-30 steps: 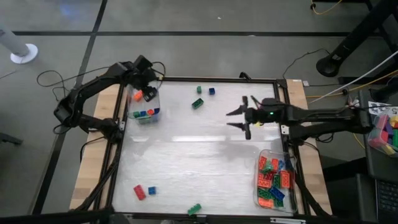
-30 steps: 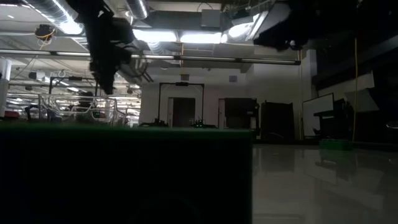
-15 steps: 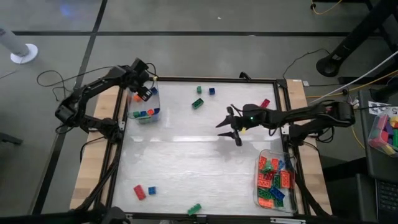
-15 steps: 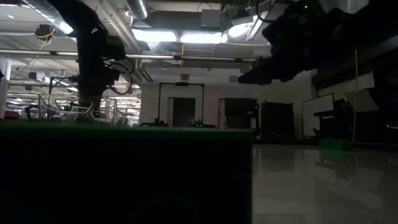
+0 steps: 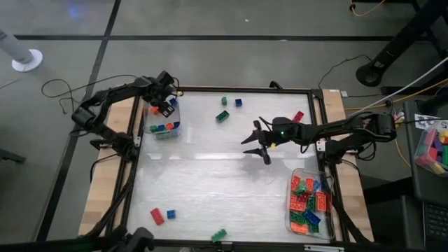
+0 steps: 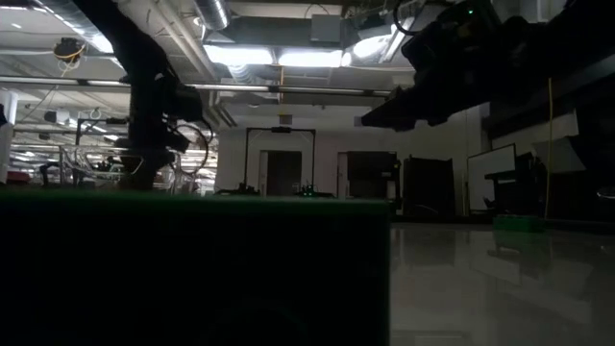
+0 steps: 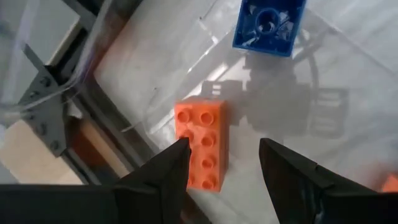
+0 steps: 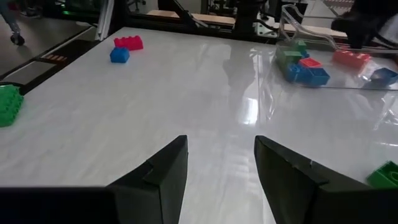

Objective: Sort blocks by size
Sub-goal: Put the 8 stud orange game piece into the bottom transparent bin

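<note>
Presently: left gripper [image 5: 168,105], fingers spread and empty, above the clear bin [image 5: 165,120] at the table's far left, over an orange block [image 7: 203,144]. Right gripper [image 5: 257,145], part open, mid-table. Loose blocks: 4 far [image 5: 222,116], 3 near [image 5: 157,216]. Right tray [image 5: 309,204] well filled.

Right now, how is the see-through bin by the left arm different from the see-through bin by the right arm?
The left bin sits at the table's far left corner; the right bin sits at the near right corner. The left bin holds only a few blocks; the right bin is packed with red, green and blue ones. The left hand hovers open over the left bin, above an orange block; the open right hand is out over mid-table, away from its bin. Both are clear plastic.
</note>
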You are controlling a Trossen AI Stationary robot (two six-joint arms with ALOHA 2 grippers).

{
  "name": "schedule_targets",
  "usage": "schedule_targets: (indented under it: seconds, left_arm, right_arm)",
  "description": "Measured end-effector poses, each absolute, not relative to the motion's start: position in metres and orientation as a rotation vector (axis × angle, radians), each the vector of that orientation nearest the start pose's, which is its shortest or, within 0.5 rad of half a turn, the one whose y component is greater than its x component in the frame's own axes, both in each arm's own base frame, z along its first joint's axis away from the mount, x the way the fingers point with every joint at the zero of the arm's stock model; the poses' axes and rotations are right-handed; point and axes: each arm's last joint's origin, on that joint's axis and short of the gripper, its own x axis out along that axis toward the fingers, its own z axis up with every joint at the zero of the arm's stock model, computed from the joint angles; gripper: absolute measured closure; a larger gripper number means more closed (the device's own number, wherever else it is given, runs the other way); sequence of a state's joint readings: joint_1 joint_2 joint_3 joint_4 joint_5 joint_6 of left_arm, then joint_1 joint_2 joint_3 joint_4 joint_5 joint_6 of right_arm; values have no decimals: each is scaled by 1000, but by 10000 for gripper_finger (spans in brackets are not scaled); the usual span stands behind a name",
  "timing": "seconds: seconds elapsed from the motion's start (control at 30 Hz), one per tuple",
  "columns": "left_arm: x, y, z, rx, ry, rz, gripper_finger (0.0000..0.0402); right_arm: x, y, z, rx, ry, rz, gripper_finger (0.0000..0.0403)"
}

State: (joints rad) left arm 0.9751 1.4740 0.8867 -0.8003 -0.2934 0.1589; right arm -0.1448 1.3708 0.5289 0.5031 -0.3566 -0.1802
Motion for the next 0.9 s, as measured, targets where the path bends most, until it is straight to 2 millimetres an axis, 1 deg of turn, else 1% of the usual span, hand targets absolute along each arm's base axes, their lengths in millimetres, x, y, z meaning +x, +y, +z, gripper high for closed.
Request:
schedule_targets:
  seconds: [0.1,0.3,0.6,0.9]
  left_arm:
    - [136,218,176,-362,1481,954,220]
    - [145,220,166,-282,1565,999,220]
    - [148,219,161,-243,1611,994,220]
    - [152,208,156,-203,1681,819,220]
  right_arm:
    - [264,-28,188,-93,310,243,219]
    - [264,-28,188,-92,312,243,219]
    - [263,-28,187,-90,320,244,219]
    - [263,-28,186,-87,334,245,219]
